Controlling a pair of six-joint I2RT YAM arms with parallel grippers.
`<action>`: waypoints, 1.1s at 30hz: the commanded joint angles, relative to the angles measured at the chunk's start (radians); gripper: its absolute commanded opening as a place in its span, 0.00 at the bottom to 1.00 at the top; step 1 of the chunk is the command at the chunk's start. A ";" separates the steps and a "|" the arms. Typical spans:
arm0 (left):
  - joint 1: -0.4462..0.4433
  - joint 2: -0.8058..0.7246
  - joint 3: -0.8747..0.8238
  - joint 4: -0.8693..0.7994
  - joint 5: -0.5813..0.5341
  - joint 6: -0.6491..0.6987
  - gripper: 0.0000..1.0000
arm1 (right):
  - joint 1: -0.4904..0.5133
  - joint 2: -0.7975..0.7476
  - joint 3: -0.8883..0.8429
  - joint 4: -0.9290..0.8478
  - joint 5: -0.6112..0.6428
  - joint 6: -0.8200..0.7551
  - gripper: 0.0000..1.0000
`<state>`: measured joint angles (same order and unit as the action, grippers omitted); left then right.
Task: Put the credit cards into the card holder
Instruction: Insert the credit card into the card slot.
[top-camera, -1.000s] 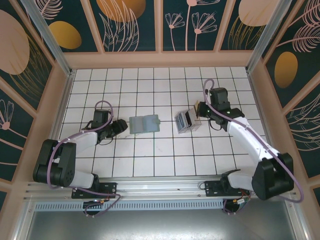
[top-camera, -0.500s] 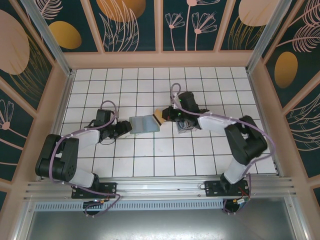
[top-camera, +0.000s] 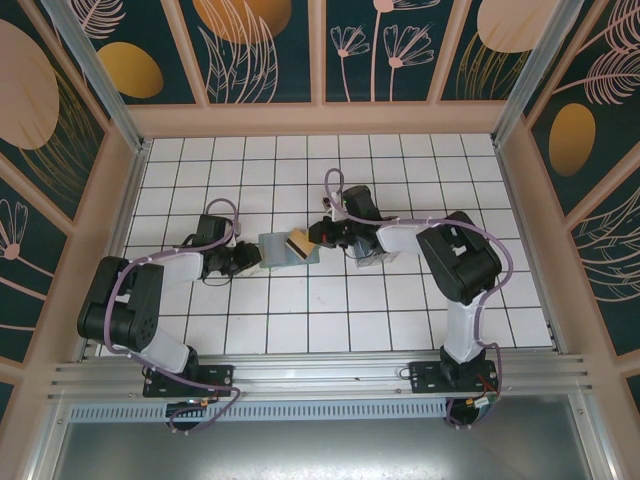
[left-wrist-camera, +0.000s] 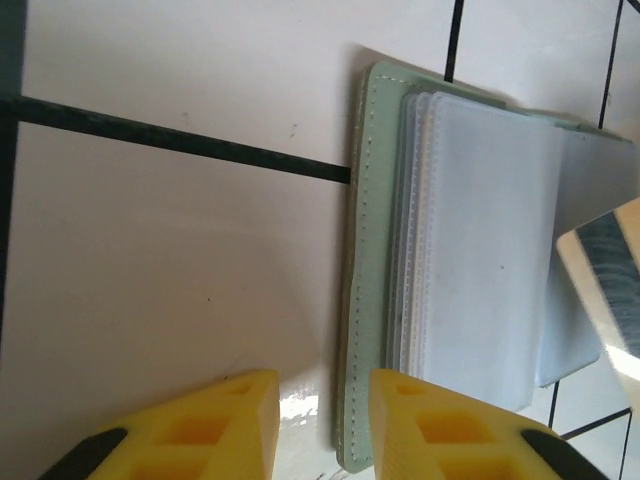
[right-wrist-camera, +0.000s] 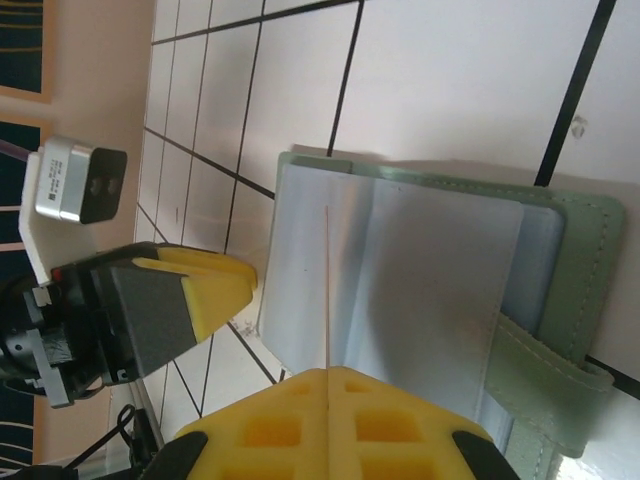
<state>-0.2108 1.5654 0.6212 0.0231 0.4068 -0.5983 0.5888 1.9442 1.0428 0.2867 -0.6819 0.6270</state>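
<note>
The card holder lay open on the white-tiled table, a little left of its middle and well clear of every edge. Its clear inner sleeves faced up and its closing strap hung off one side. The right gripper was clenched on a tan-gold credit card, fingers pressed flat against both faces. It held the card on edge over the holder's sleeves; in the right wrist view the card showed as a thin line rising from between the yellow pads. The left gripper sat low at the holder's left edge with its fingers parted and a strip of bare tile between them. The holder's green stitched border lay just inside one finger; whether that finger pressed on it could not be told. A translucent box lay just right of the holder, partly under the right arm.
</note>
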 joint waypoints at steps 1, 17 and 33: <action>-0.013 0.024 0.021 -0.010 -0.008 -0.001 0.28 | -0.010 0.037 0.022 0.048 -0.056 0.022 0.00; -0.024 0.043 0.021 -0.026 -0.021 0.002 0.25 | -0.008 0.096 -0.019 0.204 -0.065 0.127 0.00; -0.024 0.013 -0.021 0.008 -0.022 -0.007 0.24 | 0.074 0.091 -0.135 0.413 0.148 0.272 0.00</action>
<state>-0.2173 1.5745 0.6304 0.0097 0.3843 -0.5987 0.6468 2.0304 0.9302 0.6315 -0.6060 0.8642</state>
